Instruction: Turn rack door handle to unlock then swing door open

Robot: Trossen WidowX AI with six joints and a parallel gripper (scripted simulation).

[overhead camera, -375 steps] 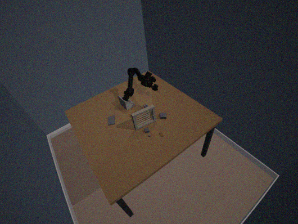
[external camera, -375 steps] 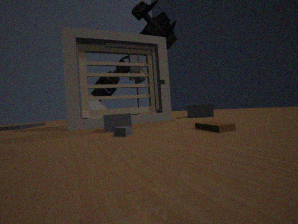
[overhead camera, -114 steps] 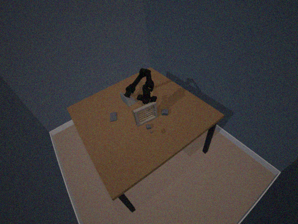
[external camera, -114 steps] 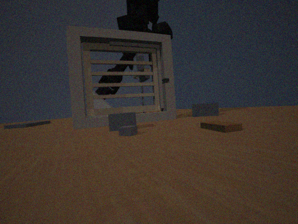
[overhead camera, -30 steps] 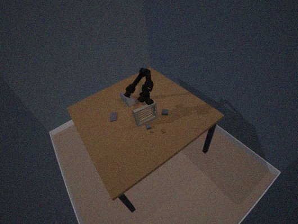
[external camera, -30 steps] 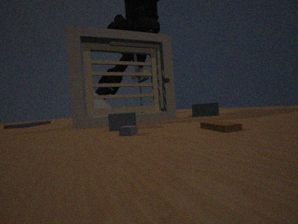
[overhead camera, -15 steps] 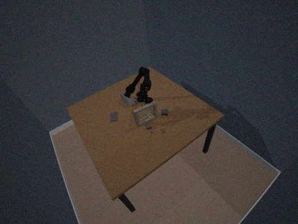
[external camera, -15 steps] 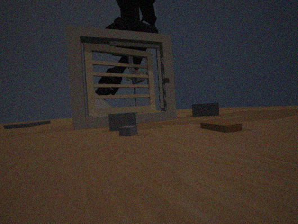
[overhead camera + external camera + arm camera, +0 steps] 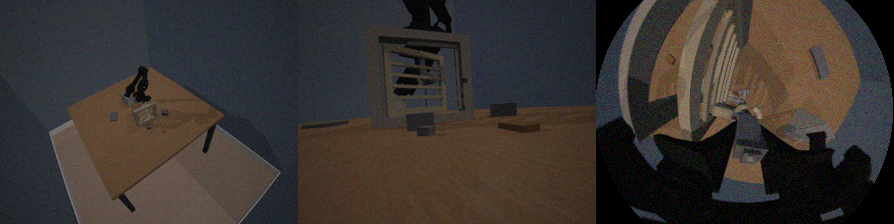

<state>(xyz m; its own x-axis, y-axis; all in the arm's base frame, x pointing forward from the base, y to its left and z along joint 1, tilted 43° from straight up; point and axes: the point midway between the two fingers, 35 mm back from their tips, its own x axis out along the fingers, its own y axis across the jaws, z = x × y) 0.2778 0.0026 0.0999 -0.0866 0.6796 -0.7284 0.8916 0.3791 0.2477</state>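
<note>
Door [image 9: 144, 113] [image 9: 387, 81] [image 9: 686, 75] was partly open in the middle of the top view, hinged within the left part of the upright pale frame [image 9: 136, 117] [image 9: 374, 84] [image 9: 638, 90] in the exterior view. Its free edge was angled away from the exterior viewpoint, with a gap between that edge and the frame's right post. A small dark tab [image 9: 464, 80] was located on that post.

The end effector [image 9: 143, 103] [image 9: 425, 74] [image 9: 746, 125] was clamped on the grey handle [image 9: 751, 132], which was located at the lower center of the wrist view. The exact handle angle could not be determined. The dark arm [image 9: 141, 81] [image 9: 419, 14] [image 9: 853, 165] was positioned behind the frame in the exterior view and extended beyond the upper edge of the picture.

The wooden desk [image 9: 112, 169] [image 9: 466, 169] [image 9: 771, 30] carried the frame and the loose parts. A flat grey slab [image 9: 113, 116] [image 9: 324, 124] [image 9: 820, 62] lay left of the frame in the top view. A grey block [image 9: 165, 112] [image 9: 503, 110] was placed to its right. A second grey block [image 9: 148, 127] [image 9: 420, 121] and a small cube [image 9: 151, 132] [image 9: 426, 130] were located near the frame's lower edge, with a brown block [image 9: 163, 131] [image 9: 520, 126] [image 9: 671, 59] to their right.
</note>
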